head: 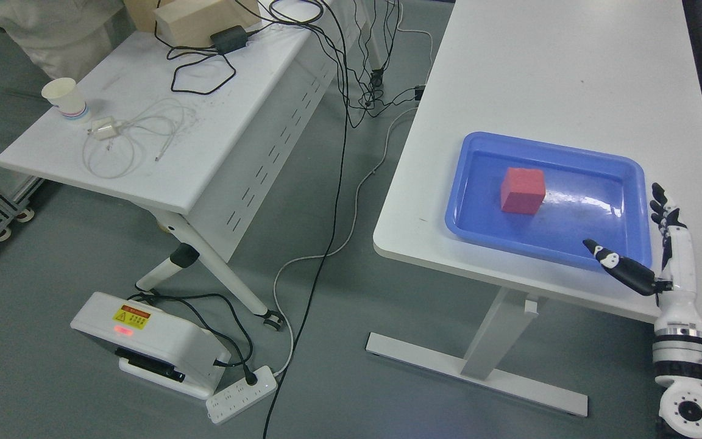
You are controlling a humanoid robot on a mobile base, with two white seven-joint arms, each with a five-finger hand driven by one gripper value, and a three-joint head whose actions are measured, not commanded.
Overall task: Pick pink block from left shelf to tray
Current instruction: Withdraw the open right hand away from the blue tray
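Observation:
A pink-red block (pixel 522 191) rests inside the blue tray (pixel 607 244) on the white table at the right. My right hand (pixel 637 235) hovers at the tray's near right corner, fingers spread and holding nothing. Its thumb (pixel 616 263) points left over the tray's front rim, and the other fingers (pixel 665 210) stretch up along the right rim. The block lies well to the left of the hand, apart from it. My left hand is out of view.
The white table (pixel 558 73) carries only the tray. A second white table (pixel 205 122) at the left holds a paper cup (pixel 66 97), cables and a wooden box (pixel 195 21). Cables, a power strip (pixel 241 393) and a white device (pixel 150 341) lie on the floor.

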